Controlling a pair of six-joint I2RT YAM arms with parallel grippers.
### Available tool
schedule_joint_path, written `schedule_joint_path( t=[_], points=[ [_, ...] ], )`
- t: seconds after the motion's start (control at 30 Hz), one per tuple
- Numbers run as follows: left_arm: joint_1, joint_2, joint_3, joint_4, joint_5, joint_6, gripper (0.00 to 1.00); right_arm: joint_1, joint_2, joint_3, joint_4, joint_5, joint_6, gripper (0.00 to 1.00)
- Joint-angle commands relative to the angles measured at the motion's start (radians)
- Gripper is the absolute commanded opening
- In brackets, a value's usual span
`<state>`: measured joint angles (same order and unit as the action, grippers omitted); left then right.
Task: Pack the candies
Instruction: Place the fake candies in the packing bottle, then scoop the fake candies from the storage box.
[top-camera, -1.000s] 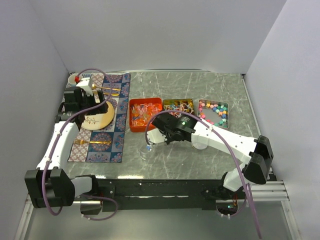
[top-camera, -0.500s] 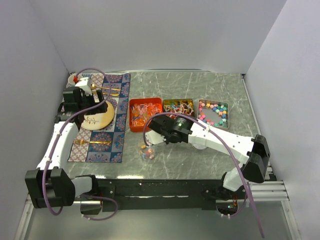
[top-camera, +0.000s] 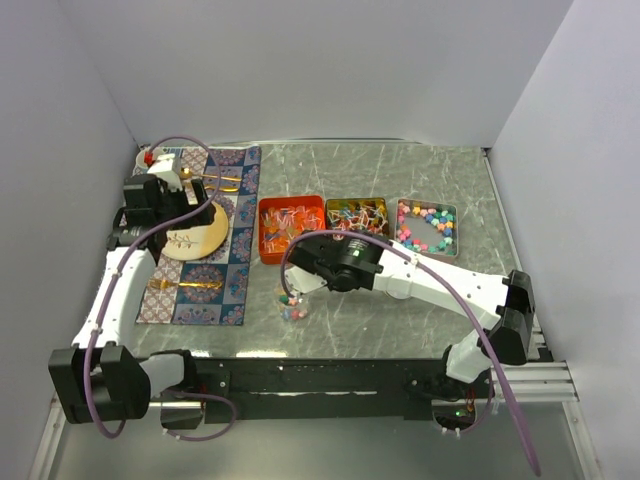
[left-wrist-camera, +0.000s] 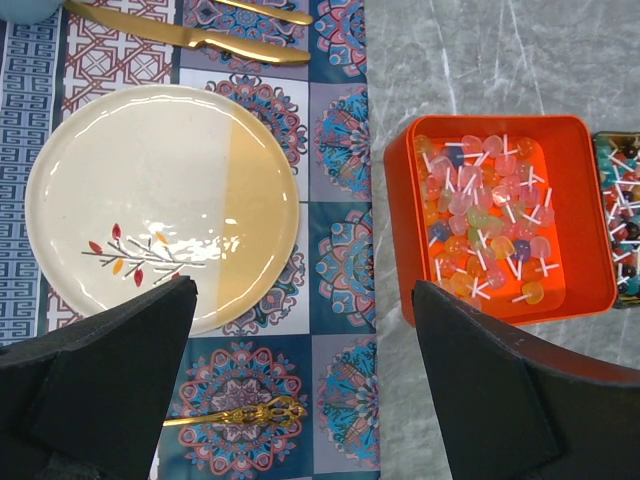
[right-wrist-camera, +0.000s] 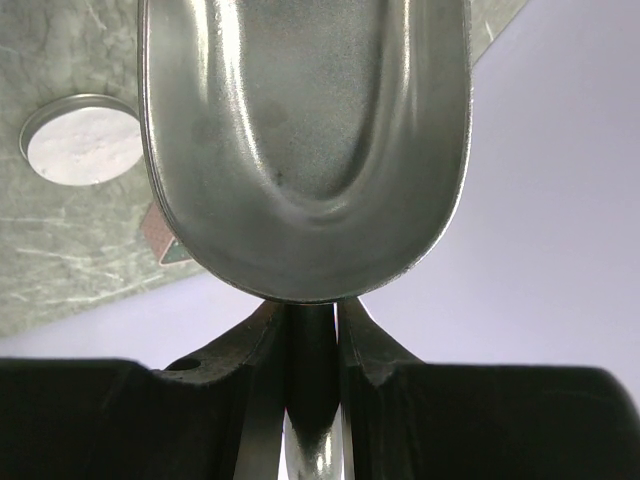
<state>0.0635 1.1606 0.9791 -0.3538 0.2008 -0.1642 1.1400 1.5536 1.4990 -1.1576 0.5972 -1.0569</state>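
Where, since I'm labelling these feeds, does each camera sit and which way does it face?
Top external: above and behind the arms, looking down on the table; left arm and right arm show whole.
Left wrist: on that wrist, straight down on plate and orange tin; left gripper open at the bottom.
Right wrist: looks along the right gripper, shut on a metal scoop; table behind.
Shared: top and left wrist both show plate and tin.

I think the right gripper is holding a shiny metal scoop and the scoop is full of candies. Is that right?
Not quite. The right gripper does hold a shiny metal scoop, but the scoop is empty. The right wrist view shows only bare metal in its bowl, with nothing in it.
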Motion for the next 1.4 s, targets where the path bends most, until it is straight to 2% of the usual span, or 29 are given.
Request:
schedule_joint_path(
  t=[0.0,0.2,0.33,0.37,0.4,0.47,0.57,0.63,0.83,1.0,1.37],
  points=[
    [0.004,-0.042,-0.005,0.036,0.029,-0.018,0.96,0.015,0.016,0.059,-0.053,0.082,-0.066,0.0],
    [0.002,-0.058,0.013,0.018,0.043,-0.006,0.96,-0.008,0.019,0.102,-0.102,0.079,-0.017,0.0],
    [0.004,-0.026,0.027,0.019,0.121,0.017,0.96,-0.182,0.078,0.278,-0.192,-0.022,0.092,0.0],
    [0.002,-0.016,0.036,0.019,0.135,0.023,0.96,-0.295,0.1,0.311,-0.235,-0.063,0.106,0.0],
    [0.001,-0.007,0.043,0.018,0.15,0.028,0.96,-0.343,0.127,0.334,-0.234,-0.069,0.113,0.0],
    [-0.008,0.022,0.061,0.004,0.155,0.043,0.96,-0.466,0.125,0.305,-0.165,-0.039,0.066,0.0],
    [-0.011,0.051,0.079,-0.014,0.155,0.066,0.96,-0.551,0.073,0.135,0.006,0.057,-0.087,0.0],
    [-0.011,0.063,0.087,-0.022,0.152,0.078,0.96,-0.572,0.085,0.063,0.041,0.094,-0.145,0.0],
    [-0.01,0.079,0.072,-0.011,0.129,0.084,0.96,-0.6,0.197,0.024,0.111,0.214,-0.212,0.0],
    [-0.007,0.071,0.044,0.013,0.117,0.043,0.97,-0.606,0.336,0.104,0.134,0.26,-0.239,0.0],
    [-0.001,0.042,0.0,0.029,0.088,0.026,0.96,-0.623,0.454,0.139,0.312,0.414,-0.503,0.0]
  ],
)
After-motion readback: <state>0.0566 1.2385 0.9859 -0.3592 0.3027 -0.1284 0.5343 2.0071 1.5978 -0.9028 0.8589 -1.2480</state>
